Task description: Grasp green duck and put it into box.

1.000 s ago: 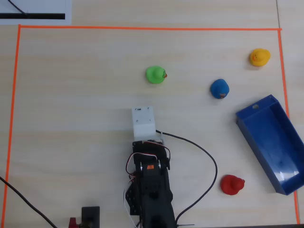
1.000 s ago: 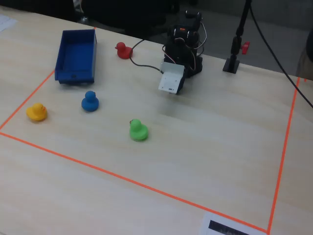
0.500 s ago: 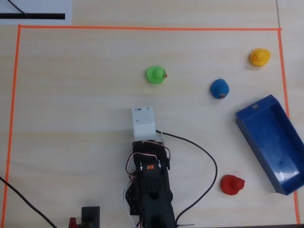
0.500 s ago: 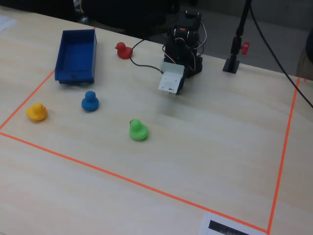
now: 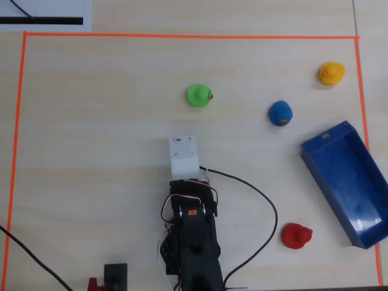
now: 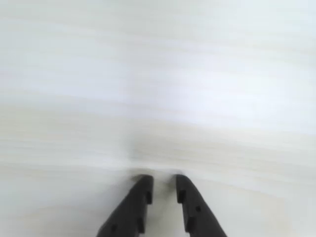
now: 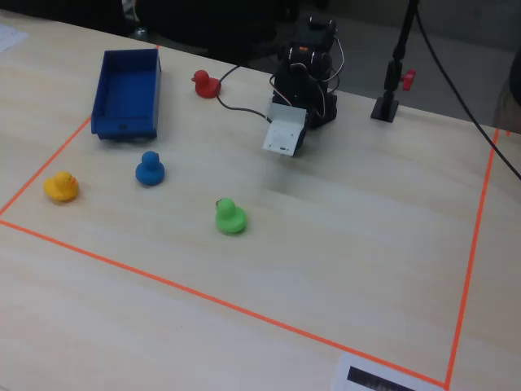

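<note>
We are reading no brand or legible writing anywhere; the white sheet (image 7: 383,376) at the near edge of the fixed view is carrying only a black bar.

In the wrist view our gripper (image 6: 162,183) is showing two dark fingers (image 6: 132,210) standing slightly apart, a narrow gap between the tips, pinching nothing and pointing at bare, blurred tabletop (image 6: 158,89). In the overhead view the gripper itself is hiding beneath the white wrist housing (image 5: 183,156) at the end of the black arm (image 5: 193,233).

The green duck (image 5: 199,95) is sitting on the tabletop ahead of the gripper, a little toward the right of the overhead view, apart from it, with bare wood between the two. In the fixed view the same duck (image 7: 230,217) is standing upright, nearer the camera than the arm.

The blue duck (image 5: 280,113) is lying farther off to the right of the gripper in the overhead view, and the yellow duck (image 5: 331,73) beyond that, near the orange tape line (image 5: 182,36). The box (image 5: 348,182) is lying well to the right of the gripper, empty, set at an angle. A red duck (image 5: 296,235) is sitting just beside the box's near end, level with the arm's base. A black cable (image 5: 260,200) is looping from the arm toward it.
</note>
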Motion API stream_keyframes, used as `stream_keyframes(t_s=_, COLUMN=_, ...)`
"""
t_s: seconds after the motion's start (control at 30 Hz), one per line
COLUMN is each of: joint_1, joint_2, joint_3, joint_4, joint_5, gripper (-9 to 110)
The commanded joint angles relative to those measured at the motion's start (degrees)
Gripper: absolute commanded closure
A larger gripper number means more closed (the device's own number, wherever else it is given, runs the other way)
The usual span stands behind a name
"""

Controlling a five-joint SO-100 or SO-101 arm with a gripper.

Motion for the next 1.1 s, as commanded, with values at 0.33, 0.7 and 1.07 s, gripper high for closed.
stream_keyframes(t_s=0.33, joint_1=4.39, joint_2=-40.08, joint_3=-23.2, joint_4=-50.98, joint_5=-1.05, gripper=91)
stream_keyframes(t_s=0.7, joint_1=8.26, joint_2=-67.32, joint_3=-42.71, joint_4=-62.31, joint_5=2.46, gripper=64)
stream_keyframes(t_s=1.07, joint_1=11.69, joint_2=-92.11, joint_3=-55.46, joint_4=-68.91, joint_5=-4.48, gripper=60)
